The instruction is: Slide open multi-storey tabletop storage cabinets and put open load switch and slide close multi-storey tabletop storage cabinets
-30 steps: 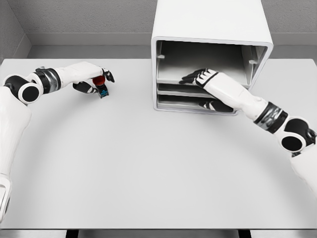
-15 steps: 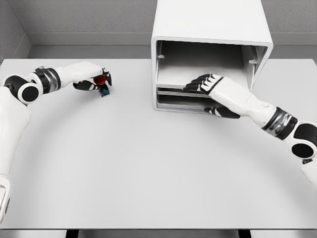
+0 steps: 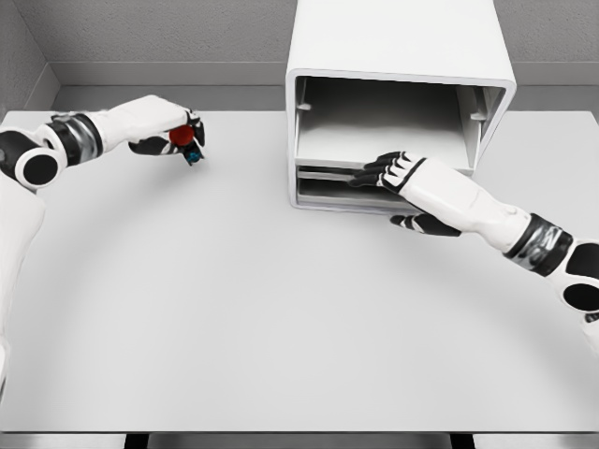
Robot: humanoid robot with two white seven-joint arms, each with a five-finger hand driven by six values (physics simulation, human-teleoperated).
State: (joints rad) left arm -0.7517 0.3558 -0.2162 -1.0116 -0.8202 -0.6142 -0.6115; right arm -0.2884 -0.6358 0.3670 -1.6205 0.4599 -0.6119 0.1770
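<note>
a white cabinet [image 3: 401, 56] stands at the far middle of a pale table [image 3: 281, 318], its open front facing the robot, with a wide top compartment and low trays stacked beneath. the right hand [image 3: 398, 173] lies across the front edge of the upper tray [image 3: 384, 150], its dark fingers [image 3: 367, 170] laid flat and close together on the tray lip, while the thumb [image 3: 421, 224] reaches under, in front of the lowest tray; it clamps nothing loose. far to the left, well apart from the cabinet, the left hand [image 3: 173, 134] hangs above the table with its fingers curled tight around the switch [image 3: 184, 140], a small red part with a teal bit below.
</note>
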